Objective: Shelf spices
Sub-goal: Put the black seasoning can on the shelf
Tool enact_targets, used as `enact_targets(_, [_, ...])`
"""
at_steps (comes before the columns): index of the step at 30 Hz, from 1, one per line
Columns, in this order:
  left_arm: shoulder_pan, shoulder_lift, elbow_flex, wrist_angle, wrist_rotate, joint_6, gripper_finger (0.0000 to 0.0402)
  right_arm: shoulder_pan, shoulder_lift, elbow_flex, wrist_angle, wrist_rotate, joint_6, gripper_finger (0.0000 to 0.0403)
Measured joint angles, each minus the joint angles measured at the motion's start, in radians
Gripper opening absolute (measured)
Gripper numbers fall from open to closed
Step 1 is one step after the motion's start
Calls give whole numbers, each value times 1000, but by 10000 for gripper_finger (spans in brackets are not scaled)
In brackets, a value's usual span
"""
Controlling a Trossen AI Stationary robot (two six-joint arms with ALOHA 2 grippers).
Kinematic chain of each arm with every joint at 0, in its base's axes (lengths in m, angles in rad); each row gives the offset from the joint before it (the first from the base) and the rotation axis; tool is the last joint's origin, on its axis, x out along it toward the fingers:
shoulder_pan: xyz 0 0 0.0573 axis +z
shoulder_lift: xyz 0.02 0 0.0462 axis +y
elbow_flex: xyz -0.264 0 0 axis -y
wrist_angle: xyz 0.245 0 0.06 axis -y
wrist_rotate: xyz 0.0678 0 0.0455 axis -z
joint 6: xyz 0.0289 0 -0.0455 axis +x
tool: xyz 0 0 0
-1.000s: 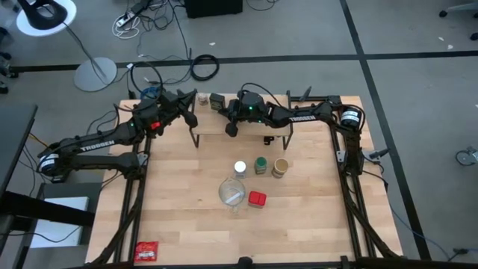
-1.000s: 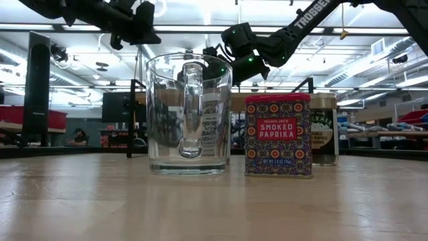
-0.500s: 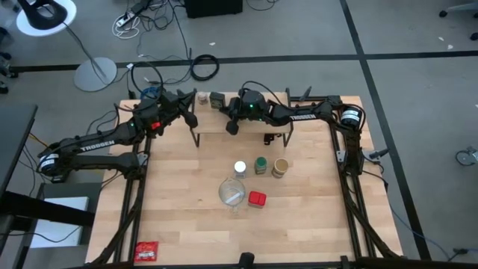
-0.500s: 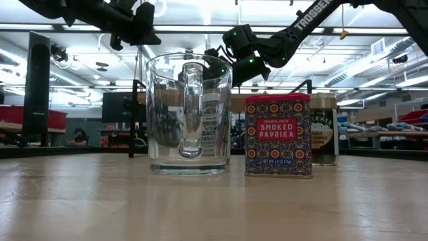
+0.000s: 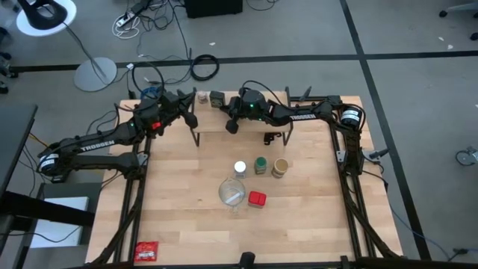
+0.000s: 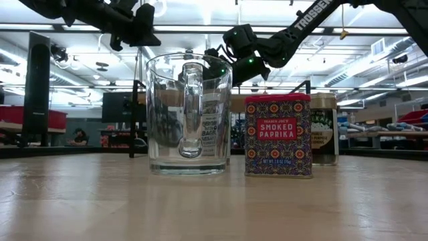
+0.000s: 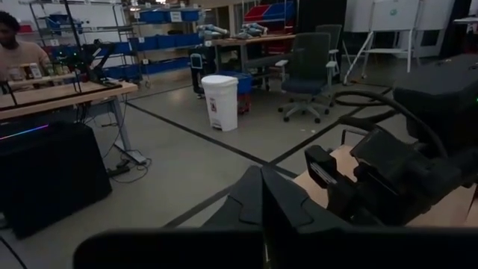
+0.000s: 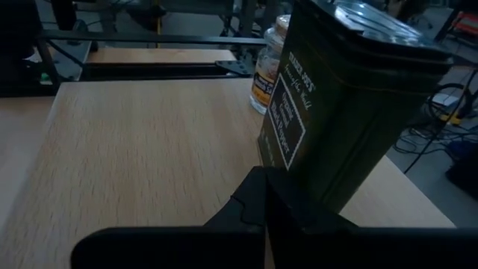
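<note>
Tiny shift since a second ago: a slight level move of the right hand (image 5: pixel 232 127), everything else same as before.

Light wood desk (image 5: pixel 187 194), grey floor all round, with cables and a lamp base off past the far edge. At the back of the desk, the shelf (image 5: pixel 211 119), with the dark green tin (image 5: pixel 216 99) and tiny brownish jar (image 5: pixel 202 97) on its far left end, just beside each other. Out on the open desk, well apart from the shelf: white-lidded jar (image 5: pixel 240 168), green-lidded jar (image 5: pixel 261 164) and tan-lidded jar (image 5: pixel 280 167) in a row. Nearer the front, a glass mug (image 5: pixel 231 193) with the red tin (image 5: pixel 257 199) just beside it. Red packet (image 5: pixel 146 251) way down at the front left corner.

Right hand over the shelf top, near the dark green tin. Fingers pressed together in the right wrist view, nothing pinched. Left hand (image 5: pixel 190 118) up by the shelf's left end, fingers pressed together too.

Only in the low view: "SMOKED PAPRIKA" on the red tin. In the left wrist view: office chair (image 7: pixel 310 71), white bin (image 7: pixel 222 101) and a person (image 7: pixel 15 45) at a far bench.
</note>
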Motion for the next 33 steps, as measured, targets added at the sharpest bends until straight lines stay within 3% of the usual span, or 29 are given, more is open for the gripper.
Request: enact_targets(33, [0, 0, 0, -19, 0, 0, 1, 0, 0, -1, 38, 57, -57, 0])
